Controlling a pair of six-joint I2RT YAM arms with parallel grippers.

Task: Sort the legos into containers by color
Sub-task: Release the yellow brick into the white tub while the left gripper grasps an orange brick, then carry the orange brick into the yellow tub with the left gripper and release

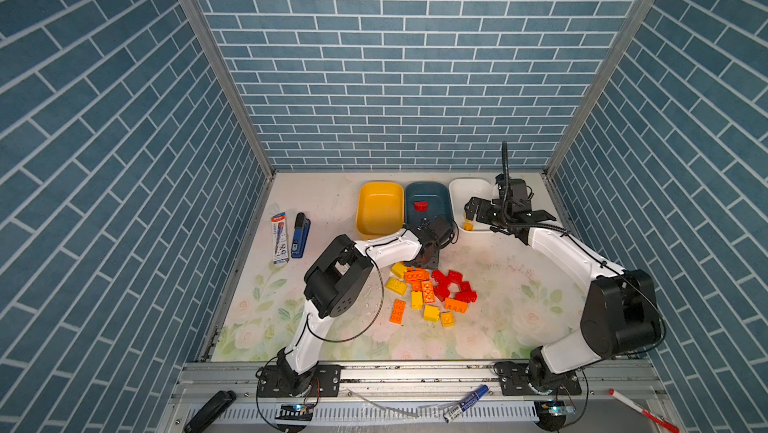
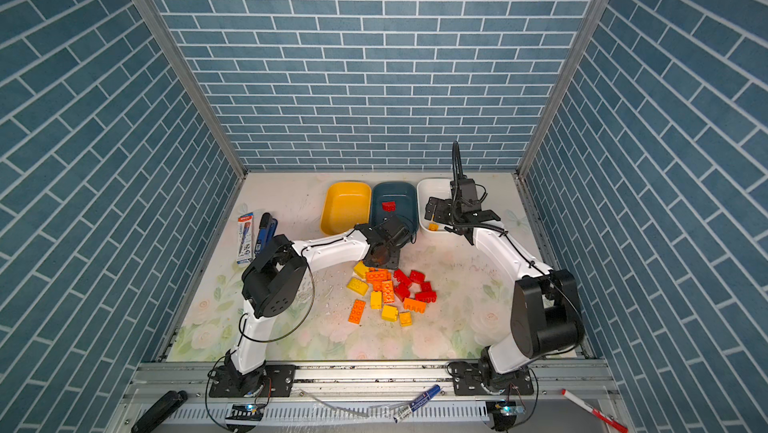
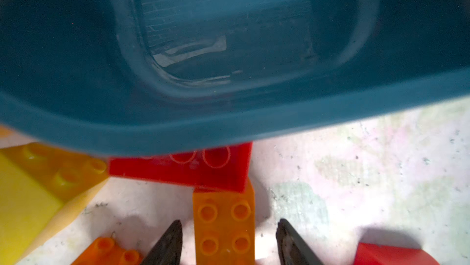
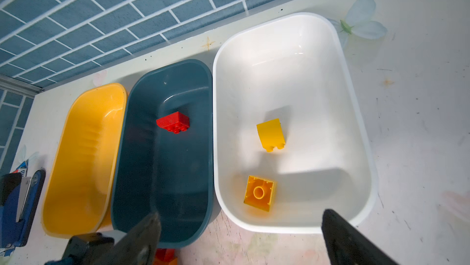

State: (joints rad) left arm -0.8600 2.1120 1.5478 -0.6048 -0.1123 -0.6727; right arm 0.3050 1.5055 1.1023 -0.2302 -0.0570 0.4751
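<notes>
Now | grasping orange brick (image 3: 223,210) | left claw (image 3: 229,221) half-open astride it, squeeze next | right claw (image 4: 241,212) wide over white tub (image 4: 318,73)

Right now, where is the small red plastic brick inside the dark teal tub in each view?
In a top view: small red studded brick, far half of dark teal plastic tub.
In a top view: same spot.
Left wrist: not visible.
Right wrist: tub floor, towards the wall.
Shared landmark: the tub.
</notes>
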